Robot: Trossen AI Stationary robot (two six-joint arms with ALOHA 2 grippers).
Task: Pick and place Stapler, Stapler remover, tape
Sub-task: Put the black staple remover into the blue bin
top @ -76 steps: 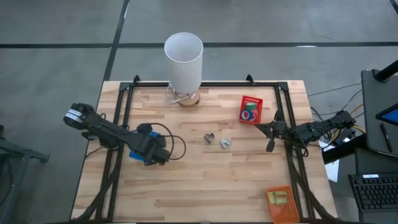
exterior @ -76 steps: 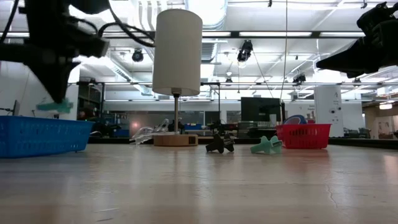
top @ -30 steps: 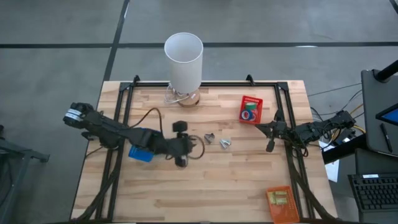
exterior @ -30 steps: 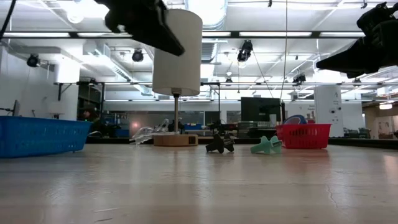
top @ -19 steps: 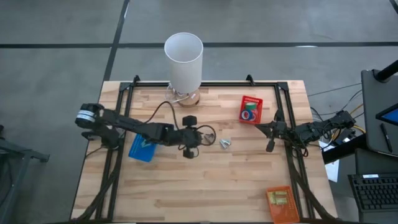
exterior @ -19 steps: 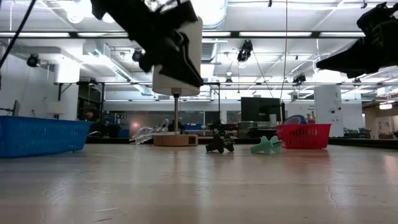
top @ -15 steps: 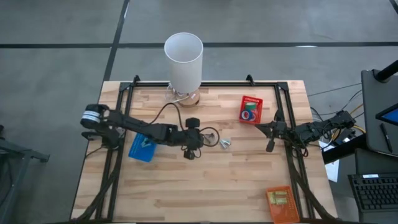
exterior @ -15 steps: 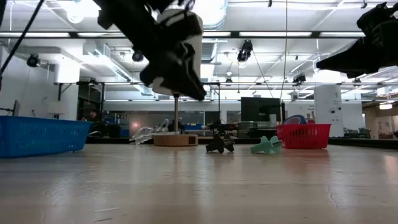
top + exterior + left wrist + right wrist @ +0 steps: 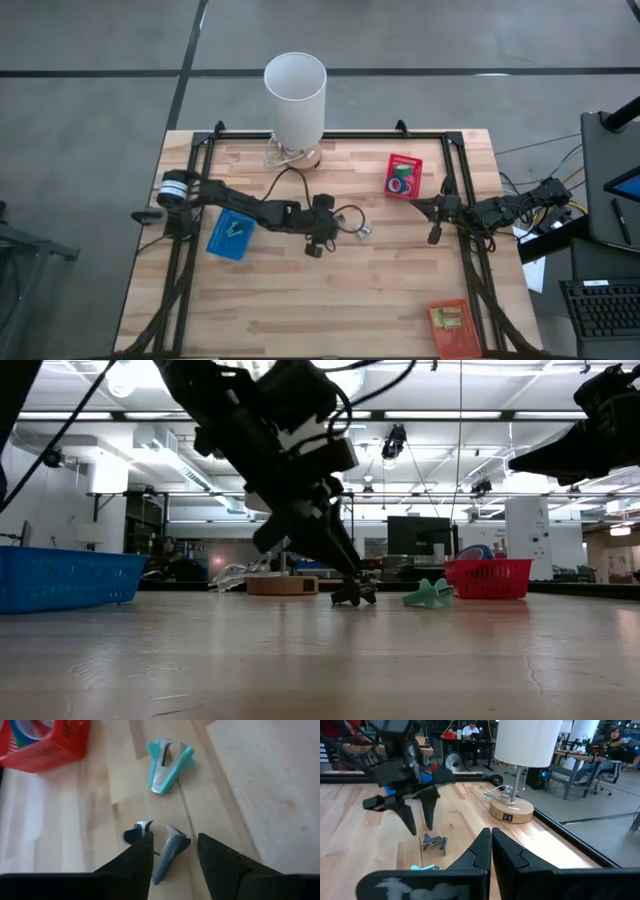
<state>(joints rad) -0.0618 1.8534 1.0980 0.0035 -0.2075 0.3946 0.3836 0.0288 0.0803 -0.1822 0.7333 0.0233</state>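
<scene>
The left gripper [image 9: 174, 851] hangs low over the middle of the table [image 9: 330, 300], its two fingers [image 9: 135, 857] spread apart and empty. A dark grey staple remover [image 9: 167, 847] lies on the wood directly between and just below the fingertips, not gripped. A teal staple remover [image 9: 169, 764] lies a little beyond them, and farther off to one side stands a red bin [image 9: 47, 745] with tape rolls [image 9: 401, 183] inside. A blue bin [image 9: 231, 236] sits behind the gripper, beside the arm. The right gripper [image 9: 491, 842] rests at the table's right edge, fingers pressed together, holding nothing.
</scene>
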